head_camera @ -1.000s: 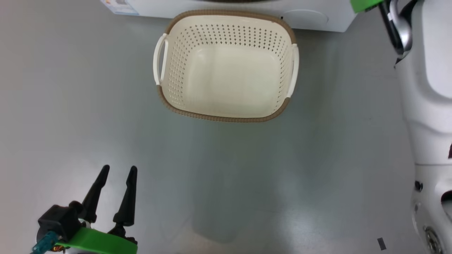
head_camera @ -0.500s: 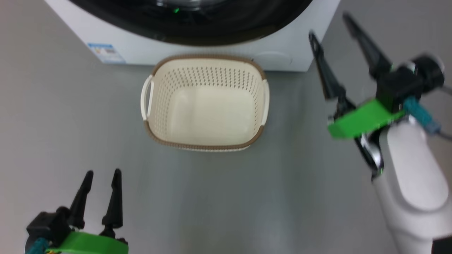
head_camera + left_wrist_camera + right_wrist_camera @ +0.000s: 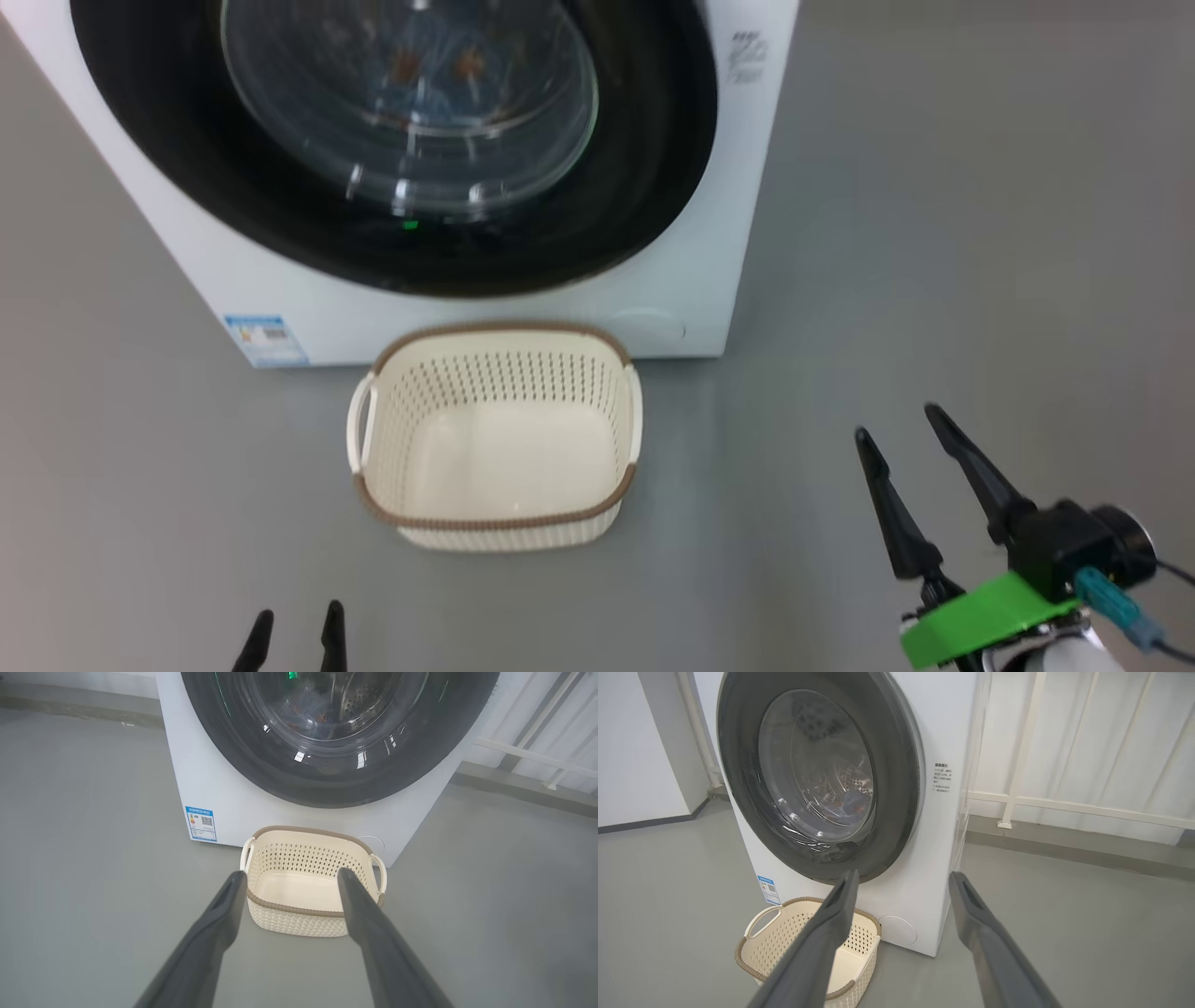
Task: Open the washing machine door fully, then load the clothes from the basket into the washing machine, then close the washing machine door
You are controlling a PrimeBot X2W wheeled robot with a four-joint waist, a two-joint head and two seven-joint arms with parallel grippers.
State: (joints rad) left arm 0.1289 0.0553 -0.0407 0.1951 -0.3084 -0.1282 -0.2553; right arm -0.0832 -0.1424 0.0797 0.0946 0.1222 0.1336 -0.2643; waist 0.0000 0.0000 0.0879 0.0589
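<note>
Door: washing machine door (image 3: 653,140) looks shut, clothes (image 3: 439,65) behind its glass.
Basket (image 3: 504,537): empty, on the floor in front.
Hands: left end effector (image 3: 299,611) and right end effector (image 3: 894,420) spread wide, empty.
Risk: door maybe not clicked; could pop open.

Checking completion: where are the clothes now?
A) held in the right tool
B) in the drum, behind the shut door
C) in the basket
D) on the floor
B: blue printed clothes show through the glass of the shut door, and the basket shows a bare bottom.
</note>
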